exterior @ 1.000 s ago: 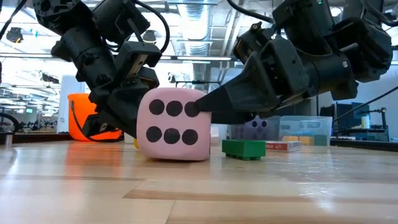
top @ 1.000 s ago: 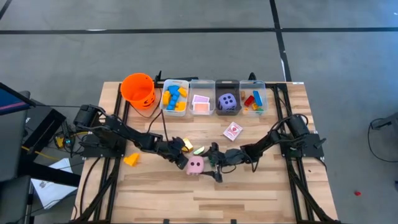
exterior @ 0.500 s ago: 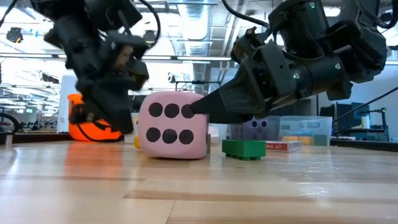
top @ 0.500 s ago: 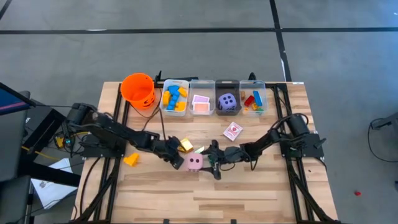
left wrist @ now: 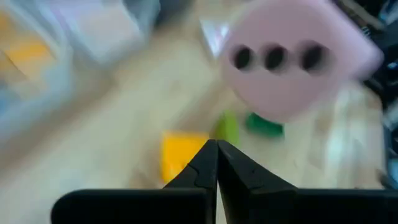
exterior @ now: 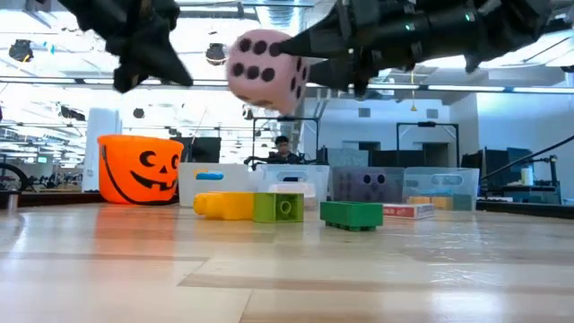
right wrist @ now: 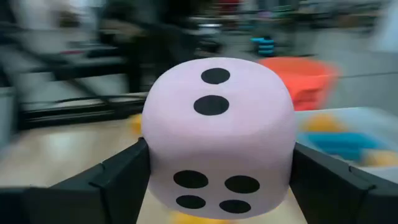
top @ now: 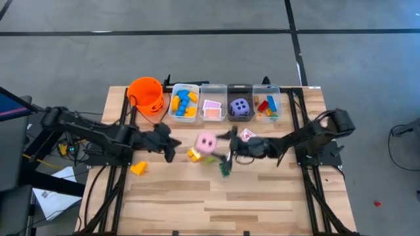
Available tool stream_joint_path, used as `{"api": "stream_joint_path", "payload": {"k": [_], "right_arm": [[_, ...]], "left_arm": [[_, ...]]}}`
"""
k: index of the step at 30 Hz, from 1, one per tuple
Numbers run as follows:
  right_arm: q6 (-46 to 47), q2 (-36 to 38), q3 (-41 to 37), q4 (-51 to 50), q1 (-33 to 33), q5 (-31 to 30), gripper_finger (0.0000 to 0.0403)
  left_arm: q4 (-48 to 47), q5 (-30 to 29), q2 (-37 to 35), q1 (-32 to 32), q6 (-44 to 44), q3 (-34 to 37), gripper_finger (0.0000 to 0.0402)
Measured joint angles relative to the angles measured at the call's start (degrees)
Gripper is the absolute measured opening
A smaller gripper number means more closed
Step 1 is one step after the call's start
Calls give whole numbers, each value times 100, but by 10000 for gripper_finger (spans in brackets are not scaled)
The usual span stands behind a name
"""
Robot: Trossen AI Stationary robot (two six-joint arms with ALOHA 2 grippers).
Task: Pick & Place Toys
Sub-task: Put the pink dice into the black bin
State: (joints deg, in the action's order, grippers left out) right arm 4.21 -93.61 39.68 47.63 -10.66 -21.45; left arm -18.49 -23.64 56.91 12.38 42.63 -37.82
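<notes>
High view looks down on a pale wooden plank table [top: 262,196], where the right gripper [top: 220,145] clamps a soft, rounded pink die [top: 207,142] between its two dark fingers, holding it above the boards just in front of the row of clear rectangular bins [top: 226,103]. Left of the die, the left gripper [top: 172,141] has its fingers pressed together, holding nothing. A glossy orange bucket [top: 146,94] stands at the left end of the bins. Low view shows the die [exterior: 265,70] lifted well clear of the table, with a yellow block [exterior: 224,205], a light green block [exterior: 278,207] and a studded dark green block [exterior: 352,213] resting below it. Right wrist view shows the die's black dots and the fingers pressing both its sides.
</notes>
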Motion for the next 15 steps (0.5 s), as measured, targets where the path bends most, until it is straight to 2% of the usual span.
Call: {"api": "stream_joint_path", "payload": {"k": [6,9,13,15], "right_arm": [[-184,1144,0,-1417,621,-1463,329],[-147,1579,0,-2170,1020,-1977,329],[-123,1910,-1,-2694,1523,-2060,329],[-127,1997,0,-2771,1700,-1899,329]], "left_arm": [[69,-1602,-385,-4,-857,4,0],[88,-2094,-345,-9,-1069,4,0],[84,-2197,-192,-9,-1122,4,0],[89,-2197,-110,-9,-1128,4,0]]}}
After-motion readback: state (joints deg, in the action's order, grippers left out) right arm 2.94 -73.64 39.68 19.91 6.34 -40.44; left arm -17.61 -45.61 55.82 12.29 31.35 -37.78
